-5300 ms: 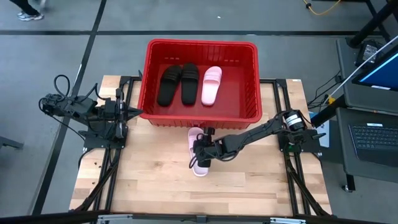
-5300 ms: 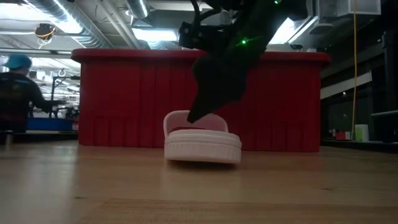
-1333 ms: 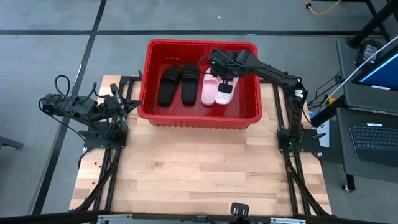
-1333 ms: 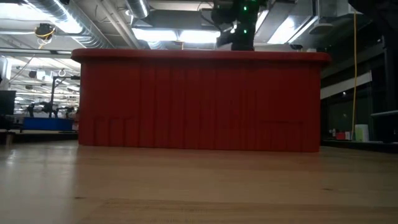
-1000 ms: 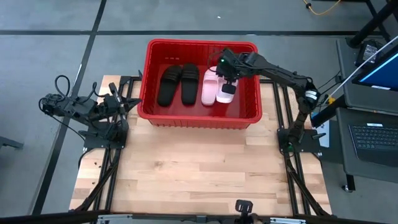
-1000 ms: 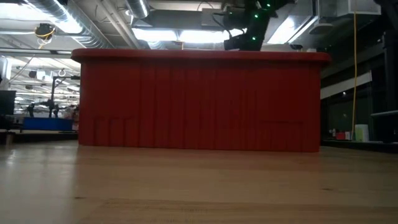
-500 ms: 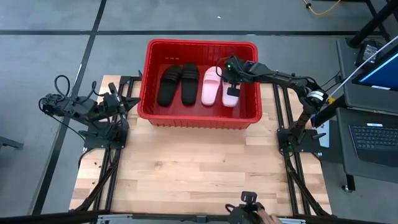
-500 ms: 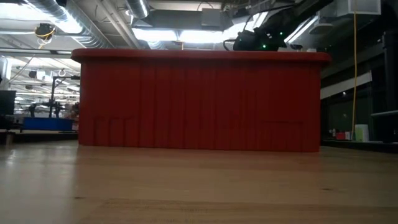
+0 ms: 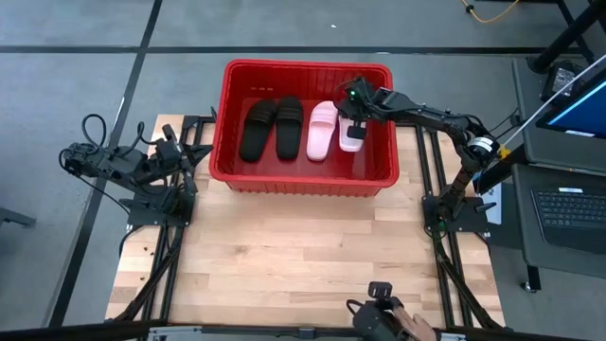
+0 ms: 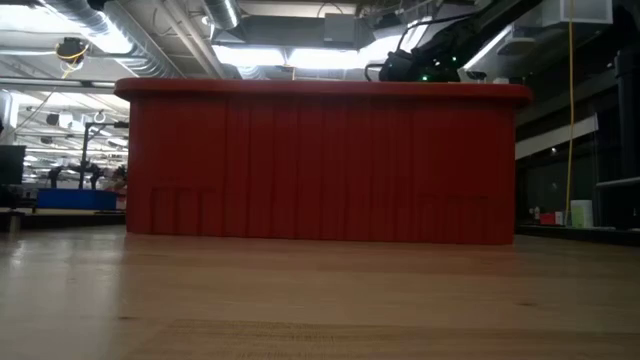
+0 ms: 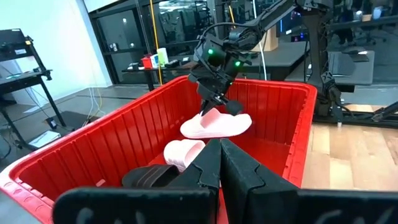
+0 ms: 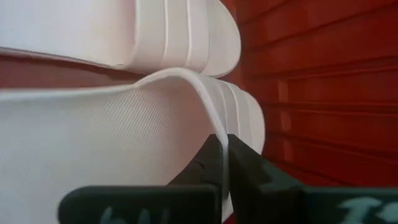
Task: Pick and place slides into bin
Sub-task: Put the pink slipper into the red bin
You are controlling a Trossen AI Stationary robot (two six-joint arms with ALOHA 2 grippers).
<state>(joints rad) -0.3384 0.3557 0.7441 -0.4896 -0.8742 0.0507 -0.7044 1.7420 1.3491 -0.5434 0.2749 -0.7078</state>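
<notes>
The red bin (image 9: 305,180) sits at the 12 o'clock side of the desk (image 9: 303,265). Inside it lie two black slides (image 9: 272,127) side by side toward 9 o'clock, and a pale pink slide (image 9: 322,130) just beside them toward 3 o'clock. My right end effector (image 9: 355,112) reaches in over the bin's 3 o'clock half, pinching the strap of the second pink slide (image 9: 350,136), which sits right against the first pink one.

My right wrist view shows what the overhead one cannot: the thin edge of the strap (image 12: 211,118) runs down between my two dark fingers (image 12: 205,165), which press on it from both sides, with the other pink slide (image 12: 124,31) close beyond and the ribbed red wall (image 12: 323,93) next to it. My left wrist view shows the held slide (image 11: 216,124) tilted and raised above the bin floor, its neighbour (image 11: 181,151) lying lower.

The low view gives only the bin's outer wall (image 10: 320,165) and my right arm (image 10: 420,60) above the rim; the slides are hidden.

My left end effector (image 9: 189,159) waits at the desk's 9 o'clock edge, outside the bin, fingers pressed together.
</notes>
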